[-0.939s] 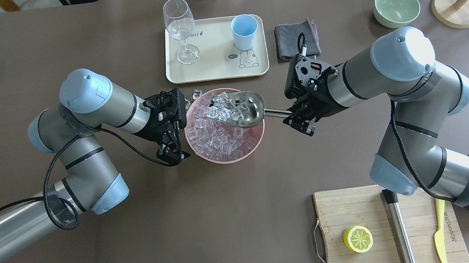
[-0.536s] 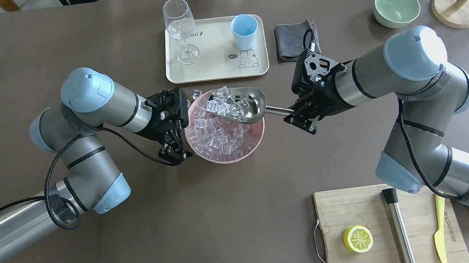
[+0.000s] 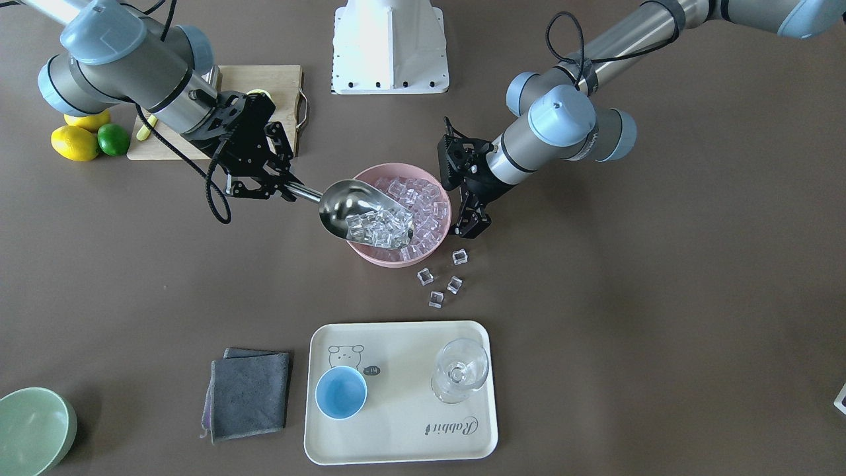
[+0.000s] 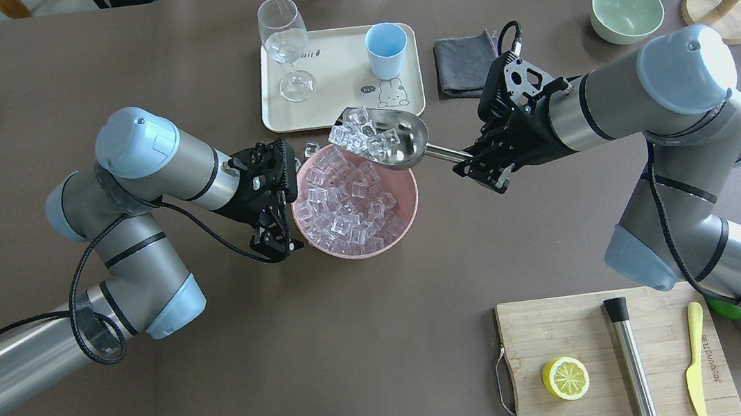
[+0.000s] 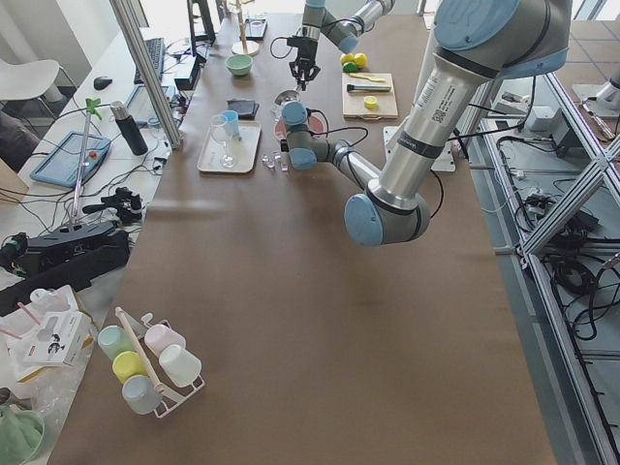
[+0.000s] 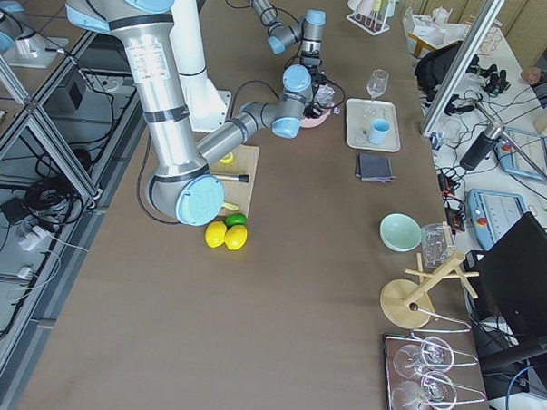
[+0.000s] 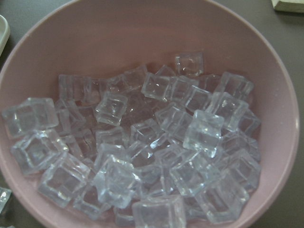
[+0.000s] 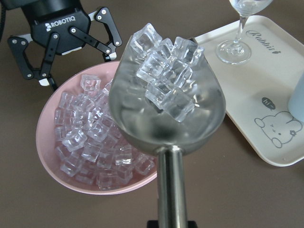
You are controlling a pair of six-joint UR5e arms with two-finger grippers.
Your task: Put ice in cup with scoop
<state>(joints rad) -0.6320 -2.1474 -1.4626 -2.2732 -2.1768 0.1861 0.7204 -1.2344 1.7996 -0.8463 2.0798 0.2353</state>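
My right gripper point(image 4: 477, 161) is shut on the handle of the steel scoop point(image 4: 398, 142), also seen in the front view point(image 3: 350, 201) and the right wrist view point(image 8: 166, 123). The pan carries several ice cubes point(image 8: 166, 71) and hangs over the far rim of the pink bowl point(image 4: 406, 214), close to the tray's near edge. More ice point(image 4: 342, 208) fills the bowl point(image 7: 280, 142). The light-blue cup point(image 4: 386, 49) stands upright on the tray, beyond the scoop point(image 3: 340, 392). My left gripper point(image 4: 286, 203) is open and empty against the bowl's left side point(image 8: 71, 50).
The cream tray point(image 4: 343, 92) also holds a wine glass point(image 4: 285, 43). Several loose ice cubes point(image 3: 439, 281) lie between bowl and tray. A grey cloth point(image 4: 462, 65) and green bowl point(image 4: 626, 11) lie far right. A cutting board point(image 4: 659, 349) sits near right.
My right gripper has lifted the loaded scoop out of the bowl and carried it away from me, toward the tray. The left arm has not moved.
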